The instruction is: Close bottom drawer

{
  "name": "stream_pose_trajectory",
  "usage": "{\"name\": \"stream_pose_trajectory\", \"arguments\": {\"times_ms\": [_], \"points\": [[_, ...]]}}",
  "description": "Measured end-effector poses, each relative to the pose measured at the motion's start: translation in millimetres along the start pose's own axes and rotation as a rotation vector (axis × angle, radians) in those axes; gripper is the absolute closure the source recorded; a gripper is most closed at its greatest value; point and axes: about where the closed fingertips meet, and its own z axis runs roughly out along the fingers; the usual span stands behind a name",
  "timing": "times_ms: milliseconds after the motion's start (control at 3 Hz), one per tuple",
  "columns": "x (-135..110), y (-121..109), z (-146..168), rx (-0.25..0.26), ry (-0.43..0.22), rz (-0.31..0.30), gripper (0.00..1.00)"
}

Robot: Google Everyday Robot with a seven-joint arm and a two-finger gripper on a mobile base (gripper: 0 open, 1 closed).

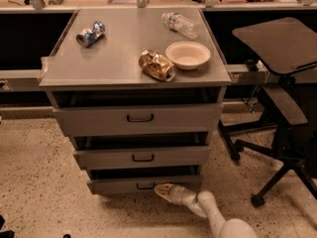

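Gripper [161, 189]: spotted low down, near floor level, at the front of the bottom drawer [116, 185], just R of its small dark handle [145, 186].
Contact: tip is aimed L along the panel and looks to be pressed against it, tho that can't be confirmed from this angle.
Gripper state: can't be told; neither open nor closed can be made out. Nothing is held.
Arm [214, 216]: pale, jointed, brought in from lower R edge of frame, kept close to the floor.
Bottom drawer: lowest of 3, narrowest front. It is seen partly pulled out, w/ a dark gap shown above its panel.
Mid drawer [142, 157]: also ajar, w/ a dark strip above the front.
Top drawer [138, 119]: tallest front, likewise stood out a bit from the frame.
Desk [119, 66]: flat grey top over the drawers; 4 items are carried on it.
Can [90, 34]: crushed, laid on its side, back L.
Bottle [180, 24]: clear plastic, laid on its side, back R.
Bowl [187, 55]: pale, upright, front R.
Second can [157, 65]: gold-brown, crumpled, set just L of the bowl.
Chair [282, 113]: dark office type, parked R of the desk, well apart from the gripper.
Floor [39, 182]: speckled, light.
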Motion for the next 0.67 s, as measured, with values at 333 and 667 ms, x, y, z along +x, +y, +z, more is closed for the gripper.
{"name": "stream_pose_trajectory", "arguments": {"times_ms": [333,667], "points": [[0.0,0.0,0.1,0.0,0.0,0.0,0.5],[0.0,0.1,0.1,0.0,0.0,0.0,0.27]]}}
